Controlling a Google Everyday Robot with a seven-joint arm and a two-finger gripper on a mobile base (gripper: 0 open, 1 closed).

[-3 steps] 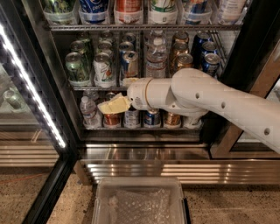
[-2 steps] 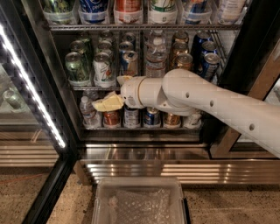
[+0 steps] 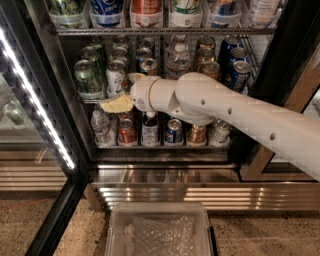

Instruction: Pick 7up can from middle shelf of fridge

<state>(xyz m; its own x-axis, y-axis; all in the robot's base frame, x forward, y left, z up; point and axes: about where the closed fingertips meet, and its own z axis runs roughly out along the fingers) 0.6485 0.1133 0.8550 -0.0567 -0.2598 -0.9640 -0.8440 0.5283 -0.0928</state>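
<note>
The fridge stands open, with wire racks of drinks. The middle shelf holds rows of cans and water bottles. The 7up can, white-silver with green lettering, stands in the front row, second from the left, beside dark green cans. My gripper is at the front edge of the middle shelf, just right of and below the 7up can. It is open, with one yellow finger low by the rack edge and the other higher up. It holds nothing. My white arm hides the cans behind it.
Blue-and-silver cans stand at the right of the middle shelf. The lower rack holds a red can and small bottles. The upper rack holds large bottles. A white LED strip runs down the door at left. A clear tray lies on the floor.
My gripper and arm have moved left and a little up, from in front of the lower rack to the front edge of the middle shelf beside the 7up can.
</note>
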